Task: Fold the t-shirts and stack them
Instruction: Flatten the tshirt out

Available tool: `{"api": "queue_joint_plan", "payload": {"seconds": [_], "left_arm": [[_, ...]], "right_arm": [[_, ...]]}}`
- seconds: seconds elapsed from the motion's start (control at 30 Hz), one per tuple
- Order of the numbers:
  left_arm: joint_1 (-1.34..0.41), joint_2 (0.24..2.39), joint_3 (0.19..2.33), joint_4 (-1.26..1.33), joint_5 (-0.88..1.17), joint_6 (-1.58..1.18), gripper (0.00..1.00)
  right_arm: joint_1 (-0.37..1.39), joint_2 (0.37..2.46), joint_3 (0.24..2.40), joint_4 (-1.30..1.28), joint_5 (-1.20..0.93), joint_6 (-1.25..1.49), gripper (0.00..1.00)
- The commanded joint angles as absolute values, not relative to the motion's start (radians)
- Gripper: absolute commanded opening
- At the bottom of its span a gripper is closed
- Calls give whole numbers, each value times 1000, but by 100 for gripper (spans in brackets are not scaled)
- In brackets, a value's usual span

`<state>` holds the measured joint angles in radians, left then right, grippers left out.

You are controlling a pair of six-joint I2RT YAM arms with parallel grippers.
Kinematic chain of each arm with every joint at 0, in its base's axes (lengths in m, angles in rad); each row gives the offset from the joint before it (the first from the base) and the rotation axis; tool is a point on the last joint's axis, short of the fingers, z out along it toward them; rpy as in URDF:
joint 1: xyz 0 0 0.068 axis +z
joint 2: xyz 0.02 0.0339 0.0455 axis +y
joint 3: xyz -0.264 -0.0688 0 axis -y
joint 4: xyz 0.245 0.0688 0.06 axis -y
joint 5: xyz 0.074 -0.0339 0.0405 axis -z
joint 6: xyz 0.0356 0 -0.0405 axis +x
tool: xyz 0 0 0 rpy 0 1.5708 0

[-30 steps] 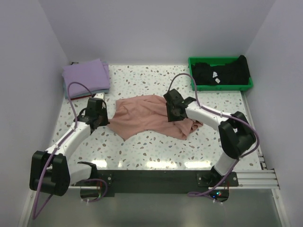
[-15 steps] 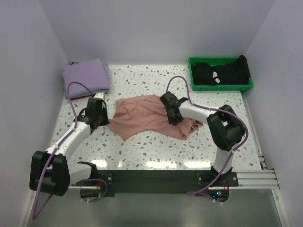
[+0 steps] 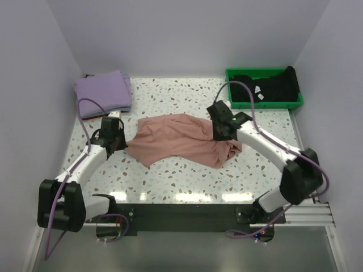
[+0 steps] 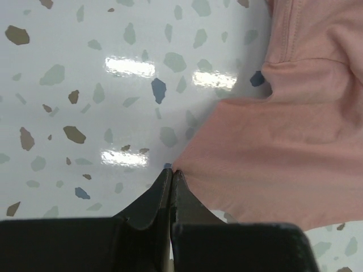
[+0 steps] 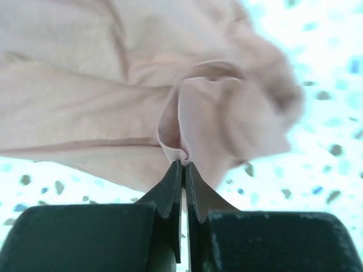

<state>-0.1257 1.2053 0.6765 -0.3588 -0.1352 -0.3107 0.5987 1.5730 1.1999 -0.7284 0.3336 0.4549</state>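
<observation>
A crumpled salmon-pink t-shirt (image 3: pixel 176 143) lies spread across the middle of the table. My left gripper (image 3: pixel 121 145) is shut on its left corner; in the left wrist view the closed tips (image 4: pixel 172 171) pinch the pink cloth's (image 4: pixel 283 147) edge just above the table. My right gripper (image 3: pixel 219 135) is shut on a ribbed fold at the shirt's right side, which the right wrist view shows bunched at the tips (image 5: pixel 184 161), with the pink cloth (image 5: pixel 85 107) hanging beyond. A folded lavender t-shirt (image 3: pixel 103 90) sits at the back left. Black t-shirts (image 3: pixel 266 86) fill the tray.
The green plastic tray (image 3: pixel 264 104) stands at the back right corner. The lavender shirt rests on a thin stack near the left wall. White walls close in the speckled table (image 3: pixel 181 175) on three sides.
My right gripper has moved right and back from the shirt's middle and closed on a fold of it. The left gripper has drawn its corner slightly leftward.
</observation>
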Motion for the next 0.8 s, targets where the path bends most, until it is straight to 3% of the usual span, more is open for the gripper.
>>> {"api": "queue_joint_plan", "payload": {"seconds": [0.0, 0.3, 0.33, 0.37, 0.47, 0.53, 0.77], "left_arm": [[-78, 1242, 722, -305, -185, -247, 0], [-19, 1290, 750, -313, -284, -241, 0], [-15, 1286, 747, -313, -285, -241, 0], [-14, 1281, 744, -311, -281, -236, 0], [-14, 1273, 739, -302, -246, -232, 0], [-14, 1273, 739, -295, -218, -232, 0], [-14, 1272, 736, -288, -172, -229, 0]], "right_arm": [[562, 1349, 1168, -901, 400, 515, 0], [557, 993, 885, -1190, 384, 777, 1], [555, 965, 853, -1210, 371, 814, 5], [558, 924, 842, -1225, 359, 828, 19], [557, 865, 825, -1272, 327, 862, 46], [558, 833, 816, -1269, 315, 867, 53], [558, 888, 686, -1109, 187, 890, 50]]}}
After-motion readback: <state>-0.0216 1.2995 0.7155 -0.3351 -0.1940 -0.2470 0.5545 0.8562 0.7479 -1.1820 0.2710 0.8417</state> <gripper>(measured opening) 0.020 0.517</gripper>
